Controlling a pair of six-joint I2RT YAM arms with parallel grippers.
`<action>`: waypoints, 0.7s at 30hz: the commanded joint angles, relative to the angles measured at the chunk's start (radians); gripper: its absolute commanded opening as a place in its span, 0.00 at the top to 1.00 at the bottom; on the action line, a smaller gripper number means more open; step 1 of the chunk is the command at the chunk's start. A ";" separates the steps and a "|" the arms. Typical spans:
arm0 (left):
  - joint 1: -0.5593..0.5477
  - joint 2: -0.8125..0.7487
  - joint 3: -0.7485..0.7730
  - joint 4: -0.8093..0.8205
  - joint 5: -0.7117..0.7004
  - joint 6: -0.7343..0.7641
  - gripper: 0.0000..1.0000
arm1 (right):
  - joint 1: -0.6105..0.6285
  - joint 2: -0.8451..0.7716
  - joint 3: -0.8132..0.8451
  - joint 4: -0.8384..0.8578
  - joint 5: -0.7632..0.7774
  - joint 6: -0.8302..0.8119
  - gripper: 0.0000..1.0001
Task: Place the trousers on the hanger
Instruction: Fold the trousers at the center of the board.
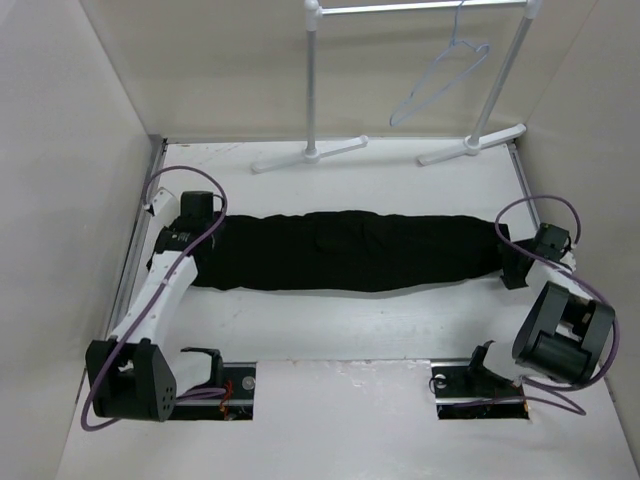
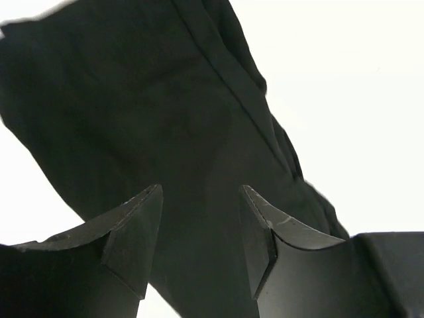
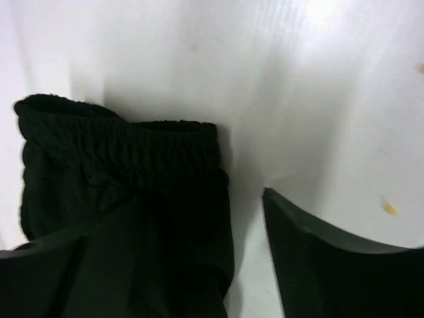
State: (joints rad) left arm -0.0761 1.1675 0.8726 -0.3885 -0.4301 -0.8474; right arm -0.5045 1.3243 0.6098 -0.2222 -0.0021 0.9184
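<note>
The black trousers [image 1: 350, 250] lie stretched flat across the table, left to right. The pale lavender hanger [image 1: 440, 80] hangs tilted from the rail at the back right. My left gripper [image 1: 205, 235] is open at the trousers' left end. In the left wrist view the gripper [image 2: 201, 192] has its jaws spread well above the dark fabric [image 2: 165, 99]. My right gripper [image 1: 515, 262] is open at the right end. In the right wrist view the gripper [image 3: 165, 225] straddles the gathered elastic end of the trousers [image 3: 126, 172]. Its left finger is hard to tell from the fabric.
A white rail stand [image 1: 313, 80] rises at the back, with two poles and feet [image 1: 470, 145] spreading onto the table. Pale walls close in the left, right and back sides. Purple cables loop by both arms.
</note>
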 commanded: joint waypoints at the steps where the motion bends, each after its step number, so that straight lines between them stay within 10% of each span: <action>1: -0.037 -0.058 -0.032 -0.036 0.007 0.001 0.52 | 0.004 0.079 0.021 0.079 -0.058 0.026 0.33; 6: -0.066 -0.111 -0.029 -0.062 0.013 0.001 0.52 | 0.011 0.043 0.048 0.066 -0.015 0.060 0.85; 21: -0.380 -0.118 0.176 -0.179 -0.048 -0.071 0.53 | 0.074 -0.378 0.562 -0.307 0.160 -0.101 0.89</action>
State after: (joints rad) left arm -0.4152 1.0531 0.9695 -0.5301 -0.4339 -0.8925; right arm -0.4789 0.9642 1.0832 -0.4751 0.1406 0.8730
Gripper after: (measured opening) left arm 0.472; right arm 0.165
